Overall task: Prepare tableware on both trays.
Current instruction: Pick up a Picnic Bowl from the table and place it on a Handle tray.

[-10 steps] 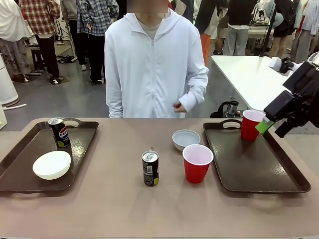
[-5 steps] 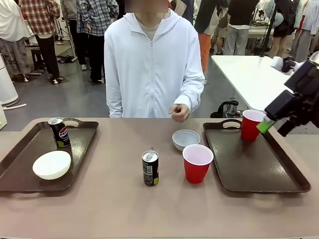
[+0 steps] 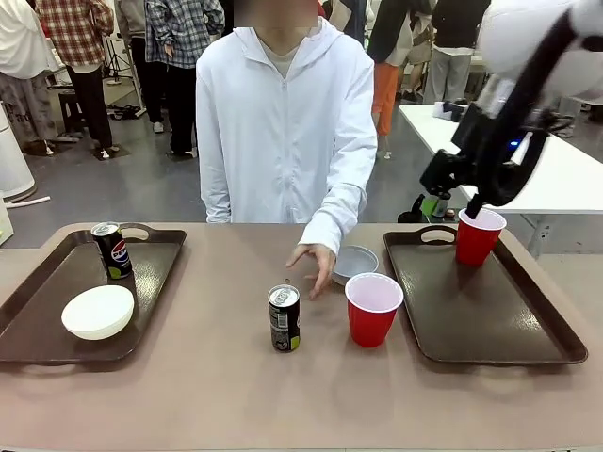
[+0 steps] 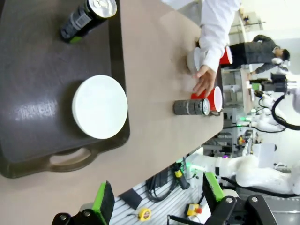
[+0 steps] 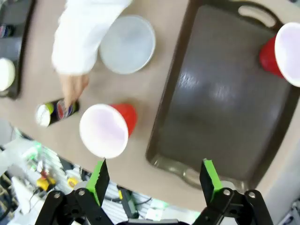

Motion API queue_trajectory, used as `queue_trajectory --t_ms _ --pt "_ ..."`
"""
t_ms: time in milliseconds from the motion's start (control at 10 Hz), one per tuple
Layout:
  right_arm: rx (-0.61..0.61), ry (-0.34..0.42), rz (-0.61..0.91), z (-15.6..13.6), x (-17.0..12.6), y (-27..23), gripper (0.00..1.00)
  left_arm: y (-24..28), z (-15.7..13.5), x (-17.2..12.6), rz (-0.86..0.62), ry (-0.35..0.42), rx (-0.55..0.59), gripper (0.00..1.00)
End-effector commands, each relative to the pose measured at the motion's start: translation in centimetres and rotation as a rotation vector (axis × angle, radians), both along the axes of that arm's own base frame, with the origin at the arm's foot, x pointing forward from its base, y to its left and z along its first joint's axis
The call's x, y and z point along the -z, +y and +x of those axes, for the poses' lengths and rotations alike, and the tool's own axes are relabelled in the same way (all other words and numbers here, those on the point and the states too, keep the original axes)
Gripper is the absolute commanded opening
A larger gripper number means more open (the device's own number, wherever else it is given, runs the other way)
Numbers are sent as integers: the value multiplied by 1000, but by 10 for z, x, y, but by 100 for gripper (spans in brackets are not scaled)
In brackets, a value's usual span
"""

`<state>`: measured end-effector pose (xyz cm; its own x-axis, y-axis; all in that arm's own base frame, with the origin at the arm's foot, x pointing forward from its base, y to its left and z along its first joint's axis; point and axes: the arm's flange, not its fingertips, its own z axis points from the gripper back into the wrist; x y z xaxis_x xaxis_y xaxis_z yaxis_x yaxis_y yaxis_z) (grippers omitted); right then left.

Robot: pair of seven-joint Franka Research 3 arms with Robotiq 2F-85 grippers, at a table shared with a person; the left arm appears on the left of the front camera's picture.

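- Over on the right tray (image 5: 220, 108), it's dark brown plastic and it gleams, pale glare streaking its smooth floor.
- The left tray (image 4: 33, 93) is the same plastic with a softer sheen.
- The cup on the table (image 3: 373, 309) and the cup on the right tray (image 3: 477, 237) are smooth red plastic, flat white inside.
- The bowl on the left tray (image 3: 98, 312) is whitish, smooth and faintly shiny.
- The middle can (image 3: 284, 325) has a bright metal lid and a glossy printed wall.
- The table (image 3: 236, 395) is matt, even beige.
- The person's sleeve (image 3: 349, 179) is white cloth, softly creased.

Trays (image 3: 490, 320) dark brown; cups (image 3: 373, 311) red, white inside; bowls (image 3: 98, 312) whitish; cans (image 3: 284, 320) dark.
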<state>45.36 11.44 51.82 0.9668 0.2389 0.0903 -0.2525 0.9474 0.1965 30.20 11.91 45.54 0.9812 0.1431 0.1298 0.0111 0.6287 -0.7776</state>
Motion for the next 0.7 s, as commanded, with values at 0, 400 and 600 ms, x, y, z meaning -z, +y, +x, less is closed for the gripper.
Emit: queue_trajectory --t_ms 0,400,600 --pt "45 14 -64 22 11 23 100 1 -2 -1 -13 -11 -2 100" --pt "40 -79 -107 41 59 54 100 1 -2 -1 -13 -11 -2 100" --pt "22 -55 -95 41 51 50 100 1 -2 -1 -13 -11 -2 100"
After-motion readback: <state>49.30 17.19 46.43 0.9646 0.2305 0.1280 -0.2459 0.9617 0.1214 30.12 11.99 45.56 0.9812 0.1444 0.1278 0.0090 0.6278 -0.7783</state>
